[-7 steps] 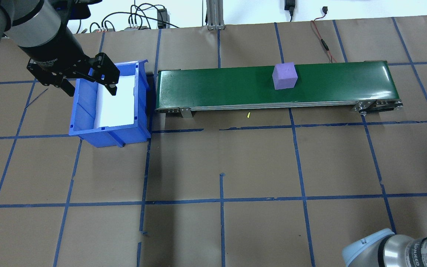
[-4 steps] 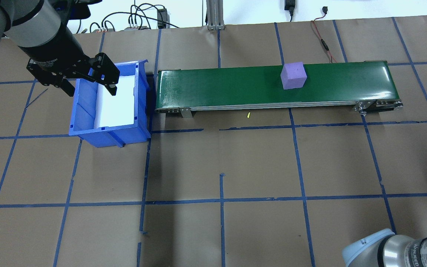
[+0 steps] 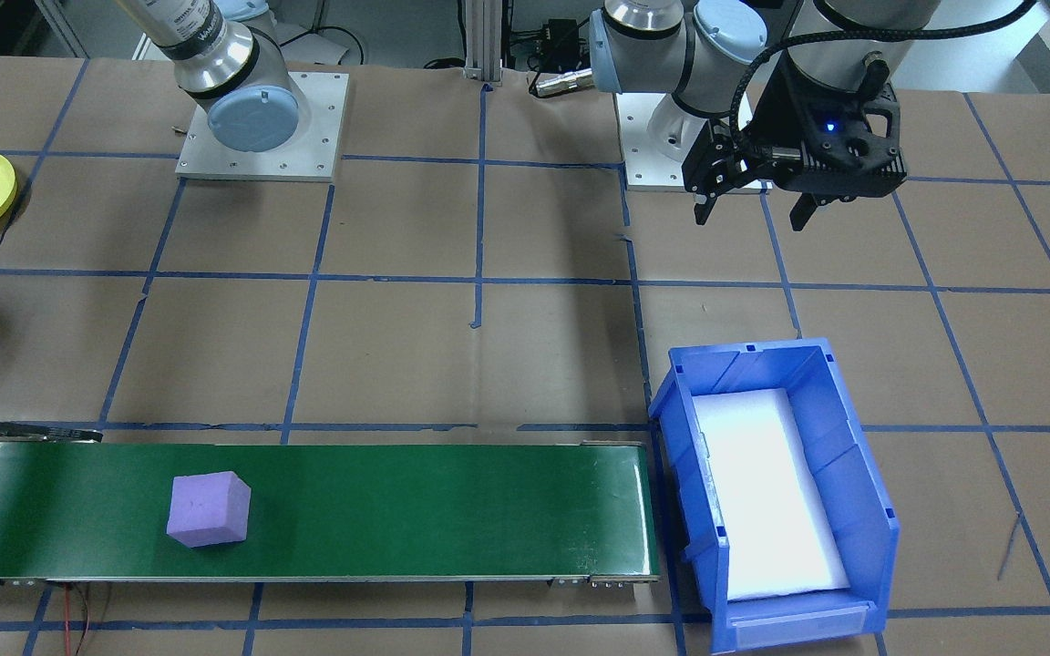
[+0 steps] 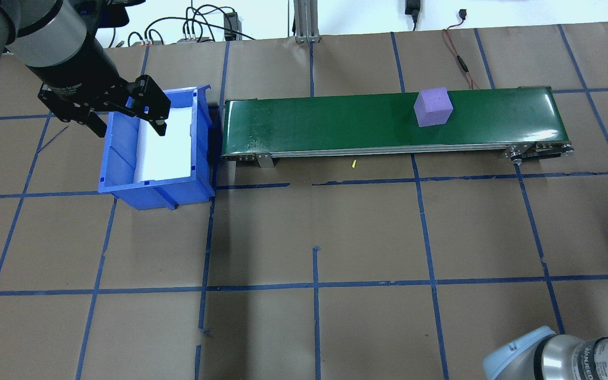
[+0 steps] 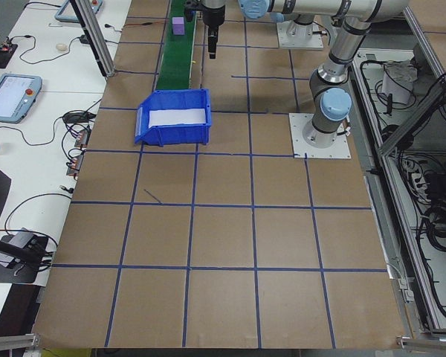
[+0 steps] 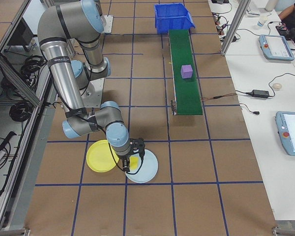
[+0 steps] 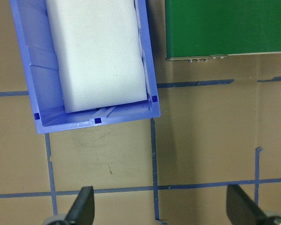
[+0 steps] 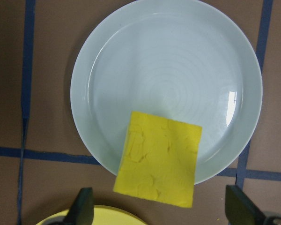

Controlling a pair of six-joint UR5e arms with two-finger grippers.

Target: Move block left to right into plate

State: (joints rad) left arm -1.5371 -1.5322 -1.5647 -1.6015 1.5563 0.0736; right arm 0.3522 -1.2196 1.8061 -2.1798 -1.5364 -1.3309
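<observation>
In the right-side view, the right gripper (image 6: pixel 132 166) is hanging nearest, jaws spread wide, directly over a yellow block (image 8: pixel 158 157) that is lying on the rim of a pale blue plate (image 8: pixel 166 89) and sticking out past its edge. The yellow plate (image 6: pixel 102 156) is sitting just beside that pale plate, toward the robot's base. Farther along the table, a purple block (image 4: pixel 433 107) is resting on the green conveyor belt (image 4: pixel 330 121), toward its right end. Beyond the belt's far end, the blue bin (image 3: pixel 853 474) is holding a white foam pad (image 7: pixel 96 51), and the left gripper (image 3: pixel 756 204) is hovering above it, jaws apart and empty.
</observation>
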